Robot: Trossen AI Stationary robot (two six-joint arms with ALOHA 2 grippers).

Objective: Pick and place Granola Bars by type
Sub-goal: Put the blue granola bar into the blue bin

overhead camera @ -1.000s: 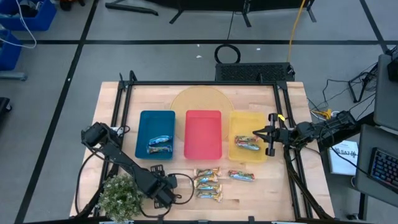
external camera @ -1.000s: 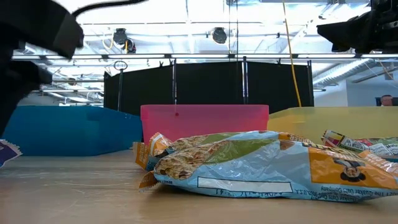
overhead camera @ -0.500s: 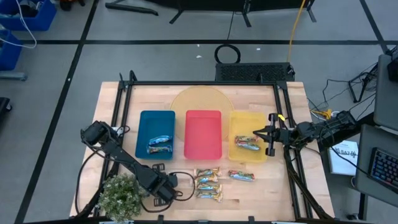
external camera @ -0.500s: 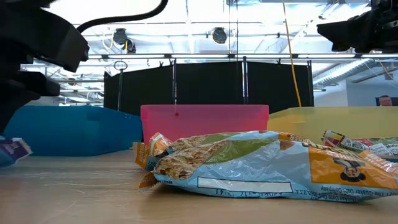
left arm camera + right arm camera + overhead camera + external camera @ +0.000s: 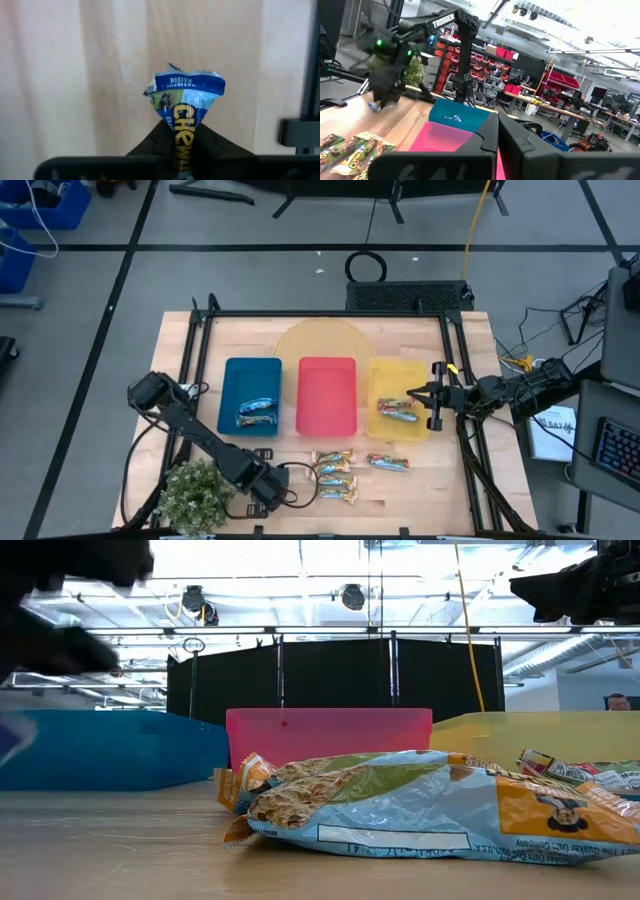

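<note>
My left gripper (image 5: 273, 491) hangs near the table's front edge, left of the loose bars, shut on a blue-and-white granola bar (image 5: 184, 97). The right wrist view shows that bar (image 5: 374, 105) dangling under the left arm. My right gripper (image 5: 412, 397) is shut and empty above the yellow tray (image 5: 400, 370), which holds two bars (image 5: 397, 410). Two more bars lie in the blue tray (image 5: 250, 370). Several bars (image 5: 335, 475) and one more (image 5: 387, 463) lie flat on the wood. My left gripper pinches the blue-and-white bar between its two fingers, across the wrapper partway along its length (image 5: 182, 127). The fingers come from above, pointing down. The bar's free end (image 5: 186, 82) sticks out past the fingertips, crumpled, and the bar hangs clear of the table.
The red tray (image 5: 327, 395) stands between the blue and yellow ones. A green plant (image 5: 195, 495) sits at the near left corner, close beside the left arm. A black cable loops on the wood by the left gripper. A round tan mat lies behind the trays.
My left gripper has shut on the blue-and-white bar and risen. The bar, which lay on the table a second ago, now hangs lifted clear of it. My right gripper has kept still.
</note>
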